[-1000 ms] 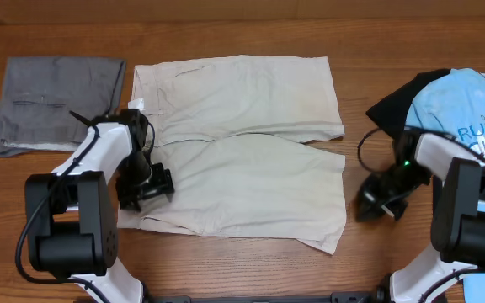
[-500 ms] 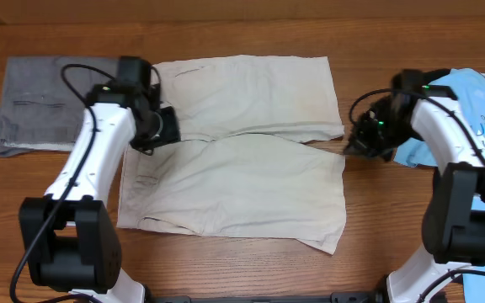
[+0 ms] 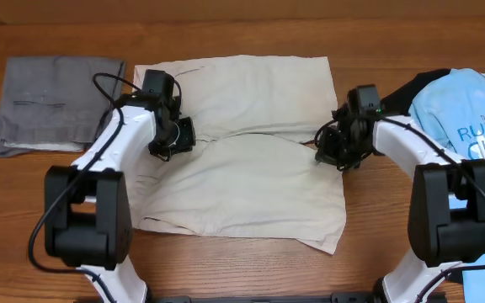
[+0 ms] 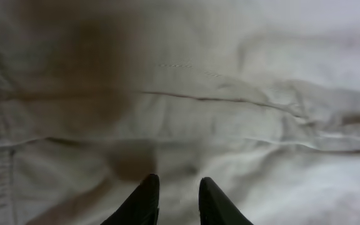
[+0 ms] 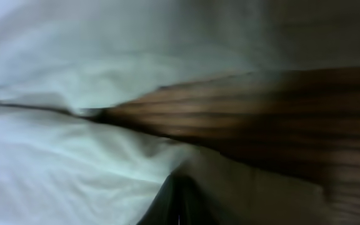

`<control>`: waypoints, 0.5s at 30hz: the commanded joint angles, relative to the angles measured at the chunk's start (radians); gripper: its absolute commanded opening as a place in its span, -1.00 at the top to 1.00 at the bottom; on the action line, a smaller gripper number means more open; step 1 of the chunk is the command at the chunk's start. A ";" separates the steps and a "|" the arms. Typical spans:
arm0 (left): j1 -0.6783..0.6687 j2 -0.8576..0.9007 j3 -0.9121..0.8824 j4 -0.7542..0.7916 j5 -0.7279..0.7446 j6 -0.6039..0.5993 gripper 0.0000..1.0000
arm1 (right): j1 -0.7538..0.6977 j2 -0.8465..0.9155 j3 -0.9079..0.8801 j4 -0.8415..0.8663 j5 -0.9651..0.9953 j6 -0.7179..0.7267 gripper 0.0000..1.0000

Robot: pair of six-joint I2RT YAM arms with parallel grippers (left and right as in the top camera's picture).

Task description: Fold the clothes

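I am setting up the first fold of the pale beige cotton shorts [image 3: 251,181], which are lying spread flat mid-way across the brown wooden table [image 3: 242,269]. My left gripper [image 3: 173,137] is hovering over their left end, its fingers narrowly parted around nothing. My right gripper [image 3: 333,150] is sitting at the hem edge, too blurred to tell its grip, and I judge both must next be pinching one leg's edge to carry it over.

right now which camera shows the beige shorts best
The overhead view: the beige shorts lie spread on the table, outline almost fully visible. The left wrist view shows only a close patch of wrinkled fabric; the right wrist view is blurred, showing a bit of their edge against wood.
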 commanded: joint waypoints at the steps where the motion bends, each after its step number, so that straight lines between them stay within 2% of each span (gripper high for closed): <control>1: -0.014 0.060 -0.016 0.003 0.009 0.023 0.48 | -0.002 -0.006 -0.026 0.012 0.176 0.054 0.92; 4: -0.013 0.090 -0.016 0.000 0.005 0.055 0.57 | -0.011 -0.006 -0.026 0.014 0.272 0.116 0.93; 8: -0.013 0.083 -0.013 -0.004 -0.018 0.063 0.62 | -0.016 -0.006 -0.011 0.008 0.272 0.116 0.92; 15: -0.013 -0.020 0.104 -0.071 0.003 0.065 0.60 | -0.016 -0.007 0.240 -0.220 0.267 0.097 0.93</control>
